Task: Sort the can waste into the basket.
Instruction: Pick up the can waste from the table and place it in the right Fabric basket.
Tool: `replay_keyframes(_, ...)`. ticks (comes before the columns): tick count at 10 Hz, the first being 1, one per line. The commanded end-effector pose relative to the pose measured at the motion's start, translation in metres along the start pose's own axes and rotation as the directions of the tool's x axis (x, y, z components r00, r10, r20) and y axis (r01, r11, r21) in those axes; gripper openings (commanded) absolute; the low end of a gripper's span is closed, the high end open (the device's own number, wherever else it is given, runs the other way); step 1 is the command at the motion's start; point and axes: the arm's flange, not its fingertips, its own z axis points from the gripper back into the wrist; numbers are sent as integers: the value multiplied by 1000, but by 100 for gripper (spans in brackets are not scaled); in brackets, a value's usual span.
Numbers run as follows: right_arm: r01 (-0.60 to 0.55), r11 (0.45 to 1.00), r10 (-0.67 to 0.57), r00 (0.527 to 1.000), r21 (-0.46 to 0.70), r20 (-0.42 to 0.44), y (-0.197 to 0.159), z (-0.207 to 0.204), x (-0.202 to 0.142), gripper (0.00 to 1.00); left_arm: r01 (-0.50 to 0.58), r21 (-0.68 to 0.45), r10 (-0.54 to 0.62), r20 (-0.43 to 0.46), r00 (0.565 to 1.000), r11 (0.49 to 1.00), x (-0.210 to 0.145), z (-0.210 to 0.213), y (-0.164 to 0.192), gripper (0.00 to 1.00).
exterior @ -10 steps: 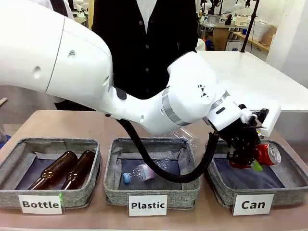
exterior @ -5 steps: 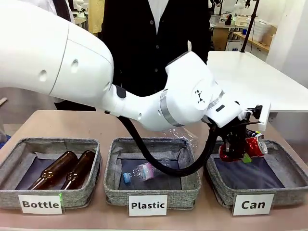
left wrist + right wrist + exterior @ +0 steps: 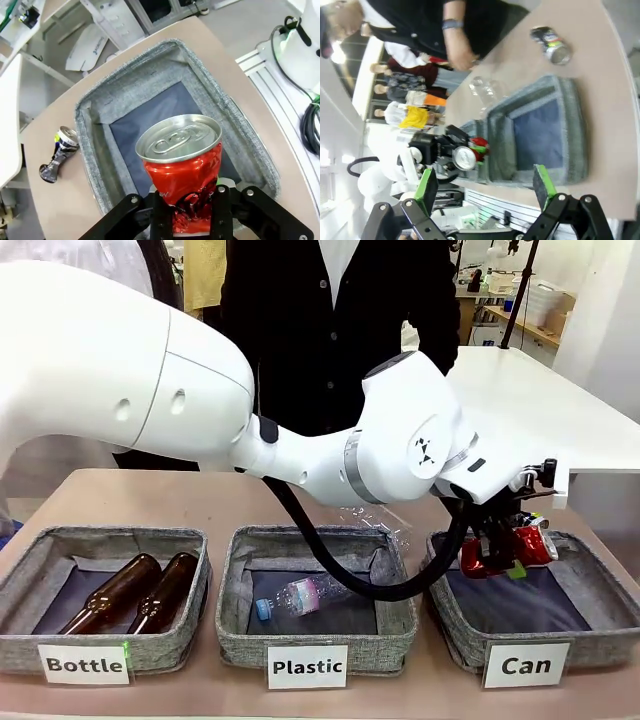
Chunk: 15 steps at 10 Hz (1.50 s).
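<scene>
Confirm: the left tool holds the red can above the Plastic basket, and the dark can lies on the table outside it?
Wrong basket. The left tool holds the red can above the basket labelled Can, not Plastic, as the front view shows. The dark can does lie on the table outside it.

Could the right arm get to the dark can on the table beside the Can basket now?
Probably yes. The right gripper is open, the dark can lies on bare table outside the basket, and the left gripper holds the red can away from it.

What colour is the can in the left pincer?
The can is red, silver-topped; best in left wrist view.
</scene>
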Motion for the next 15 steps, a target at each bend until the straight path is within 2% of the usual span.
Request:
replay_keyframes(1, 29, 997, -31, 999, -67, -34, 0, 38, -3, 100, 0, 1, 0, 0, 1000, 1000, 6, -3, 6, 27)
replay_keyframes(2, 42, 997, -42, 999, -71, 2, -3, 37, -1, 100, 2, 9, -2, 6, 1000, 1000, 6, -6, 6, 27)
replay_keyframes(3, 42, 997, -42, 999, -58, -1, -4, 33, -1, 100, 0, 10, 0, 1, 1000, 1000, 5, -6, 6, 27)
replay_keyframes(4, 67, 995, -65, 997, -68, 44, -2, 29, 1, 100, 2, 23, -2, 12, 1000, 1000, 5, -5, 7, 41)
replay_keyframes(5, 15, 997, -14, 1000, -79, 15, -6, 41, -6, 100, 13, 14, -13, 11, 1000, 1000, 7, -4, 7, 86)
replay_keyframes(6, 15, 997, -14, 1000, -79, 15, -6, 41, -6, 100, 16, 13, -16, 13, 1000, 1000, 8, -3, 7, 100)
replay_keyframes(11, 15, 997, -14, 1000, -79, 15, -6, 41, -6, 100, 32, 26, -33, 47, 998, 999, 16, 4, -2, 100)
replay_keyframes(12, 15, 997, -14, 1000, -79, 15, -6, 41, -6, 100, 30, 20, -31, 53, 998, 999, 17, 14, -5, 95)
replay_keyframes(13, 26, 997, -25, 999, -78, 20, -7, 40, -6, 100, 13, -34, -9, 114, 993, 999, 20, 36, -14, 95)
replay_keyframes(15, 37, 998, -38, 999, -51, -11, -6, 30, -5, 100, -19, -71, 30, 162, 986, 997, 19, 111, -48, 95)
